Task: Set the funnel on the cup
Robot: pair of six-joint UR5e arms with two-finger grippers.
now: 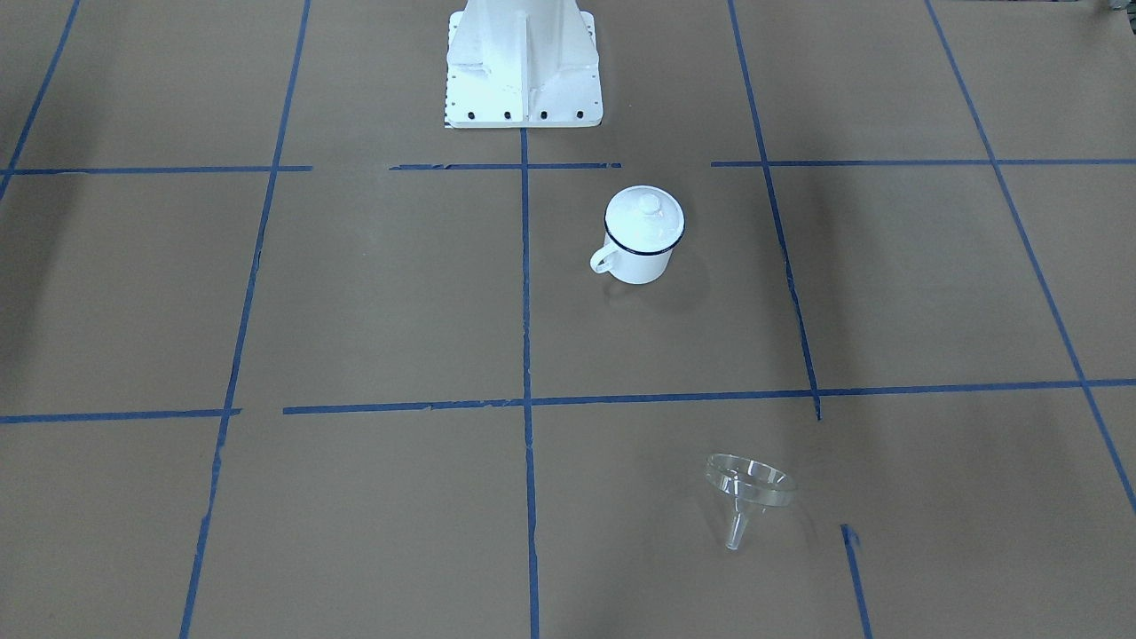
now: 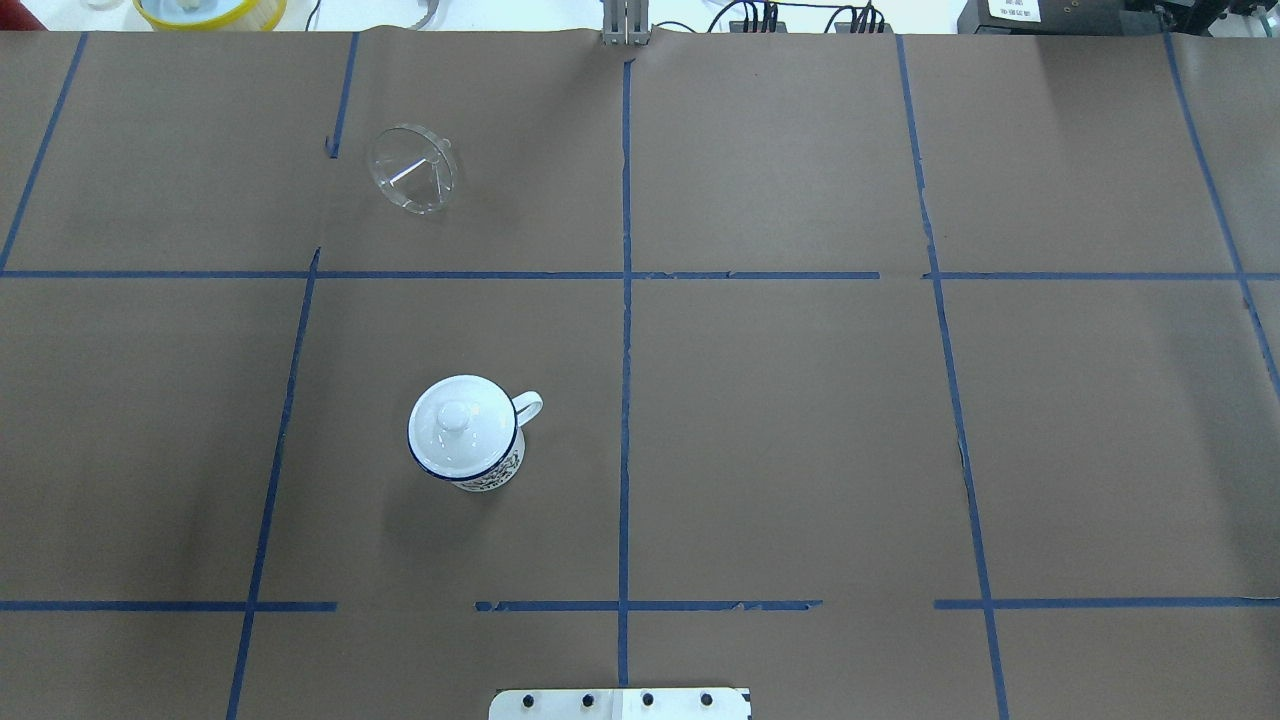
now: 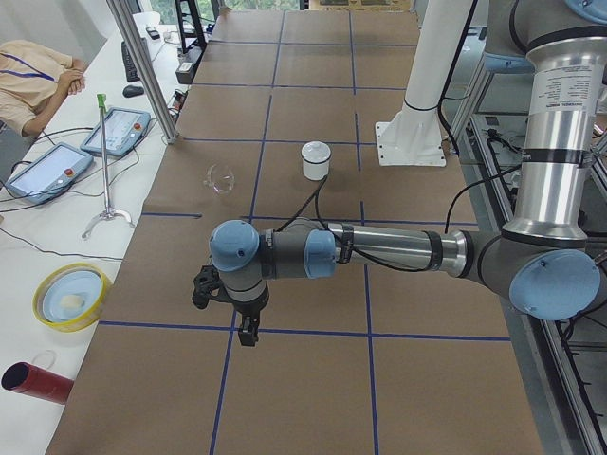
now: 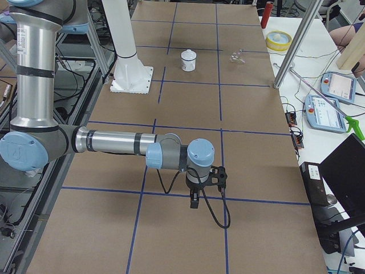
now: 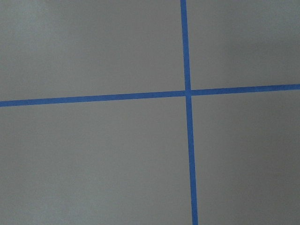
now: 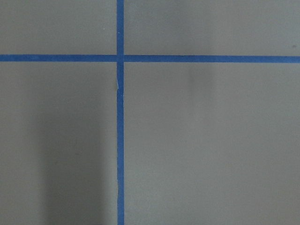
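Note:
The cup (image 1: 641,253) is a white enamel mug with a dark blue rim, standing upright on the brown table with a round white knobbed lid (image 1: 645,211) on top. It also shows in the overhead view (image 2: 470,445). The clear plastic funnel (image 1: 745,493) lies on its side, apart from the cup, toward the operators' edge; it also shows in the overhead view (image 2: 412,170). My left gripper (image 3: 245,332) hangs over the table's left end, far from both. My right gripper (image 4: 195,201) hangs over the right end. I cannot tell whether either is open or shut.
The white robot base (image 1: 524,67) stands behind the cup. Blue tape lines (image 2: 625,300) grid the brown paper. Off the table's operators' edge are a yellow bowl (image 3: 71,296), a red cylinder (image 3: 36,381), teach pendants (image 3: 119,130), a metal post (image 3: 142,66) and an operator (image 3: 33,81).

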